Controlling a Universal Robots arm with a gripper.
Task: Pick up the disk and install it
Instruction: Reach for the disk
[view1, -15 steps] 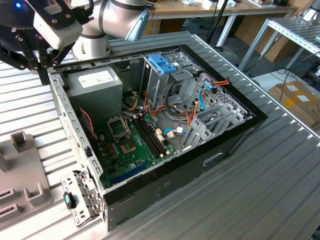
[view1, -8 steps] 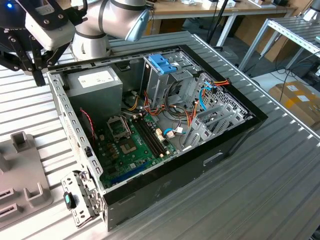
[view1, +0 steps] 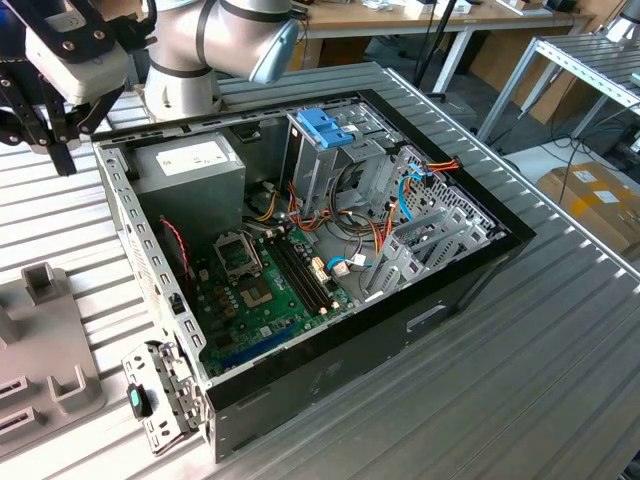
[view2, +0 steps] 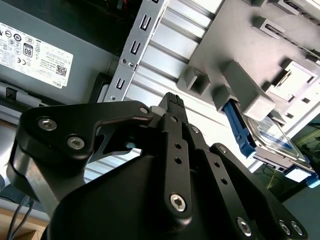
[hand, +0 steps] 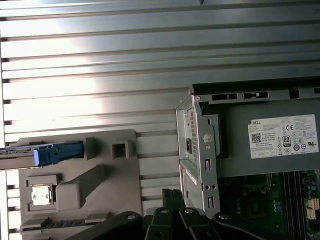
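Black end effector (view2: 170, 102) closed up and empty over the ribbed metal counter (hand: 100, 60). Well beyond its tips, the flat silver disk (view2: 274, 136), blue-railed, sits in a grey moulded fixture (hand: 100, 185), long axis along the ribs.

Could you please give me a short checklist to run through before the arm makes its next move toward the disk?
1. Disk located: ok. The disk rests in the grey fixture, its blue rail showing.
2. Hand at the disk: not ok. The hand hangs over the ribbed table between fixture and computer case, apart from the disk.
3. Case open: ok. Its side is off and the interior is exposed.
4. Bay free: cannot tell. The inside of the drive cage is hidden beneath the blue latch.
5. Cables clear of the cage: cannot tell. The cables lie close beside it.
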